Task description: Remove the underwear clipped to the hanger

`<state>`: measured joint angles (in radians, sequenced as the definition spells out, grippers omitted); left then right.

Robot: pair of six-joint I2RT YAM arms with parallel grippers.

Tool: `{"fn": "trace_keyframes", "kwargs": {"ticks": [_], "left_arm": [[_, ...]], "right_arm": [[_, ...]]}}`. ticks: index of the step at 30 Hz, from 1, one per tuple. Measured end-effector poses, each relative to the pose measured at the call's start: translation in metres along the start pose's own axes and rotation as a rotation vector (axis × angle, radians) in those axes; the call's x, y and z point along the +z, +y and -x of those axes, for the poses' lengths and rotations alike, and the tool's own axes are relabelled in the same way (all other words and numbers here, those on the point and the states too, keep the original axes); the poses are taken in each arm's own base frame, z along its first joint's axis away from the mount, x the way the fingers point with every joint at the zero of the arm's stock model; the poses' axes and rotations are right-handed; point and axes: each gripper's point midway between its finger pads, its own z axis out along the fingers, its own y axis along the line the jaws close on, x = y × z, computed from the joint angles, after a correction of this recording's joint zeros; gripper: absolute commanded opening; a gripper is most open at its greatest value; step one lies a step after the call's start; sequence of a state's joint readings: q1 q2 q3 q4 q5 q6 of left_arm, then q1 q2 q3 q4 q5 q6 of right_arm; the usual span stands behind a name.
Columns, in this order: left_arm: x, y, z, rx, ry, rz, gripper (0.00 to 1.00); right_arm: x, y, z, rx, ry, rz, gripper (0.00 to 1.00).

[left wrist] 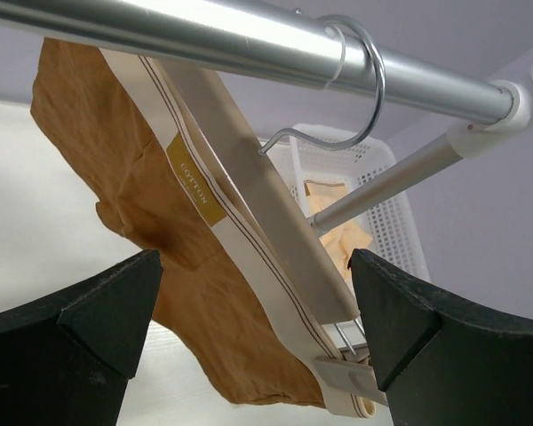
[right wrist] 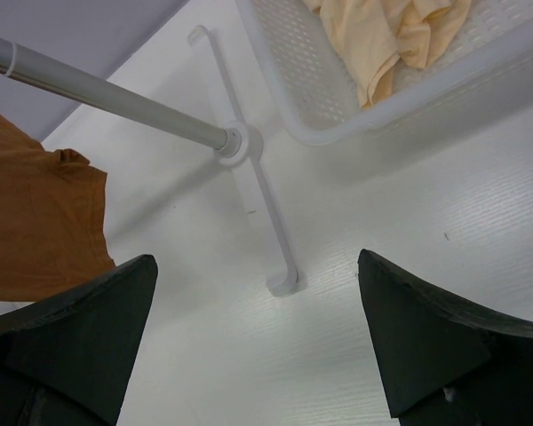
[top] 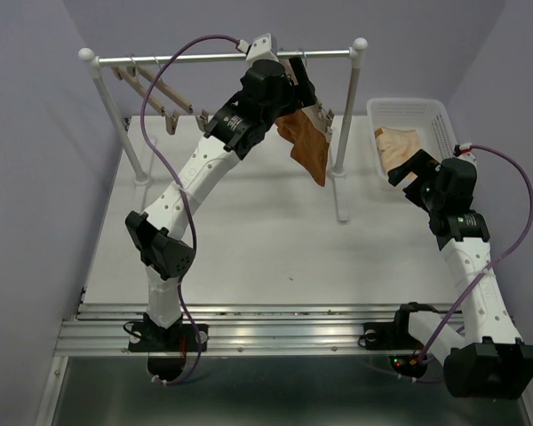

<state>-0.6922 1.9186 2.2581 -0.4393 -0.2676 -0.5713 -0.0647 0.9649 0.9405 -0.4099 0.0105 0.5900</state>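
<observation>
Now, in the left wrist view's upper left, the underwear (left wrist: 133, 186) hangs from the hanger (left wrist: 249, 186), clipped at lower right, just beyond the left gripper (left wrist: 253, 284), which is spread wide and empty. Far right overhead, the right gripper (top: 398, 170) gapes empty near the basket (top: 440, 111).

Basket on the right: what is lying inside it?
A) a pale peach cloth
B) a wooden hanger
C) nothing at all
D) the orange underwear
A: a peach cloth lies in the basket, while the underwear hangs from its hanger on the rail.
</observation>
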Motion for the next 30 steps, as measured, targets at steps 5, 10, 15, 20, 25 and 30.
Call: {"fn": "trace_keyframes", "kwargs": {"ticks": [5,10,15,20,25,30], "left_arm": [[0.006,-0.007,0.007,-0.033,-0.024,-0.006,0.99],[0.014,-0.006,0.000,-0.037,-0.015,0.000,0.99],[0.027,-0.005,-0.009,-0.040,-0.007,0.006,0.96],[0.035,-0.003,-0.016,-0.040,0.002,0.011,0.88],[0.039,-0.004,-0.016,-0.042,-0.003,0.012,0.76],[0.040,-0.002,-0.016,-0.036,-0.010,0.019,0.66]], "right_arm": [[0.001,-0.002,-0.003,0.000,0.007,-0.006,1.00],[0.001,-0.003,-0.003,0.000,0.008,-0.007,1.00],[0.004,-0.004,-0.005,0.000,0.016,-0.012,1.00],[0.005,-0.004,-0.005,0.000,0.015,-0.010,1.00],[0.007,-0.007,-0.010,0.000,0.023,-0.014,1.00],[0.009,-0.007,-0.010,0.000,0.025,-0.014,1.00]]}}
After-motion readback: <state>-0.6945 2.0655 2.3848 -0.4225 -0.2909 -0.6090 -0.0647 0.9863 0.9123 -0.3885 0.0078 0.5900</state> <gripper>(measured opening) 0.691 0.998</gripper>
